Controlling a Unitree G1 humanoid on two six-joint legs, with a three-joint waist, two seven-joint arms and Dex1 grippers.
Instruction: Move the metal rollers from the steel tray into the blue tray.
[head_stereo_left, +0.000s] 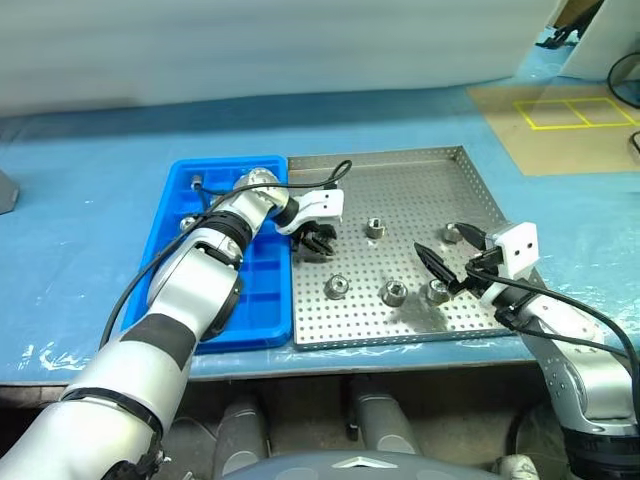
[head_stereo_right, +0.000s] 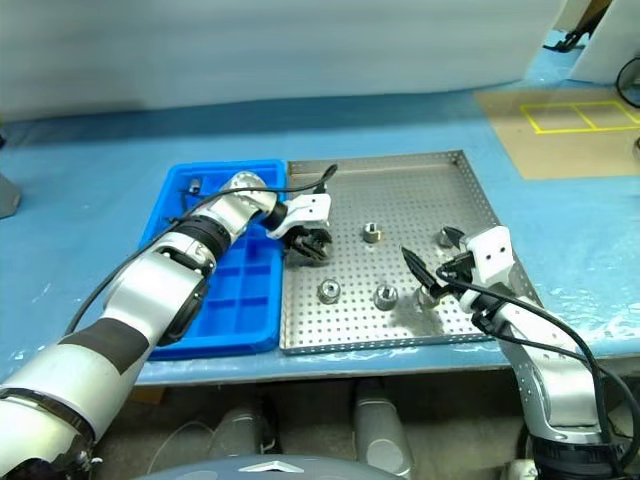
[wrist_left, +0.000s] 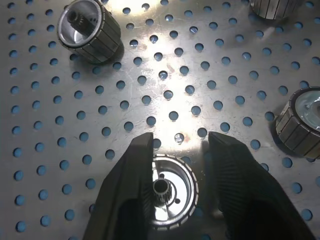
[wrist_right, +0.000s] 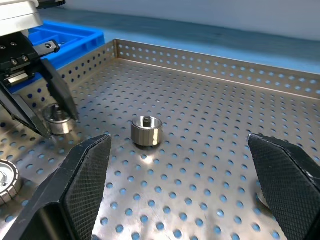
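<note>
From the head, the left gripper (head_stereo_left: 320, 240) hides what it is on in the steel tray (head_stereo_left: 440, 165), near the blue tray (head_stereo_left: 262, 300). The left wrist view tells more: its two fingers (wrist_left: 132, 185) are closing around one metal roller (wrist_left: 170, 192). That roller stands up, its hole facing up. The right gripper (head_stereo_left: 452, 270) is wide open with nothing in it. Other rollers (head_stereo_left: 391, 292) sit loose in the steel tray. Something small in the blue tray's far end is hard to make out.

- Illumination is bright and even across the desk (head_stereo_left: 90, 200).
- Glare burns out a patch of the steel tray (wrist_left: 165, 55) in the left wrist view.
- Soft shadows lie beside the metal rollers (head_stereo_left: 392, 292).
- The right pincer (wrist_right: 190, 185) fingers appear slightly soft, close to the lens.
</note>
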